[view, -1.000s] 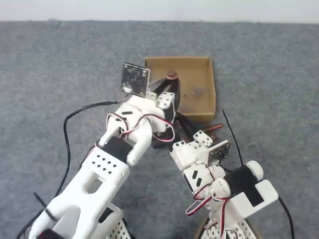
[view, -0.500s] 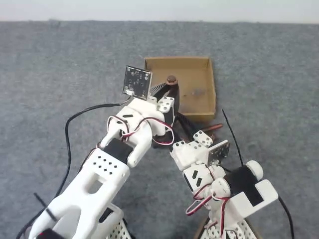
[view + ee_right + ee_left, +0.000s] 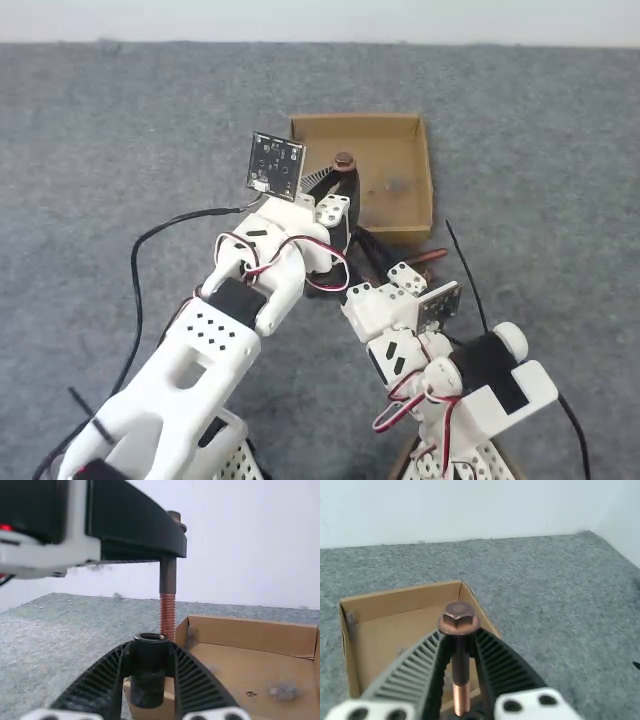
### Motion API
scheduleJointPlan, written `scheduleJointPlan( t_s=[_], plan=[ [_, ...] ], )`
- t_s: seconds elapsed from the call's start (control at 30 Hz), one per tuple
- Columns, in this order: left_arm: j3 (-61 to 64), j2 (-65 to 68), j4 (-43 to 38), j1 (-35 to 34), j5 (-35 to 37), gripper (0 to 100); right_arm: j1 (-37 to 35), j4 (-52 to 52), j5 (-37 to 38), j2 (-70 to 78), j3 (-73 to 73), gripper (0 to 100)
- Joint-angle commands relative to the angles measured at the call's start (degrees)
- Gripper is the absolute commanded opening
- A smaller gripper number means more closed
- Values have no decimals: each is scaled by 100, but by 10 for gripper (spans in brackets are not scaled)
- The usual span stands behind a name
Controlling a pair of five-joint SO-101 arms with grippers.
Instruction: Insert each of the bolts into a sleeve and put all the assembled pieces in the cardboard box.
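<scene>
Clamped on the bolt (image 3: 458, 625), the left gripper (image 3: 458, 641) has crept slightly lower at upper centre, nearing the sleeve (image 3: 148, 672) pinched in the right gripper (image 3: 150, 651), so insertion seems close.

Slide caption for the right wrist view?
Right claw holds black sleeve upright before the bolt in left claw, cardboard box behind.

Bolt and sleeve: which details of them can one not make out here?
- Bolt tip: the sleeve hides it in the right wrist view, so aligned or behind is unclear.
- Bolt shaft, high view: left gripper covers it.
- Grey bit in box: too small.
</scene>
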Motion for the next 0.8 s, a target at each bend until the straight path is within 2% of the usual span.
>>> scheduleJointPlan(
  t_s=[0.0, 0.13, 0.3, 0.57, 0.77],
  plan=[
    [-171, -193, -193, 18, 35, 10, -31, 22, 114, -22, 70, 6],
    [-66, -633, -167, 18, 18, 10, -92, 31, 114, -22, 70, 6],
    [303, -1020, -185, 62, -440, 10, -180, 40, 387, -13, 70, 6],
    [356, -1108, -167, 35, -448, 10, -180, 48, 466, -13, 70, 6],
    [338, -1125, -176, 26, -448, 10, -154, 716, 466, -13, -220, 6]
  ],
)
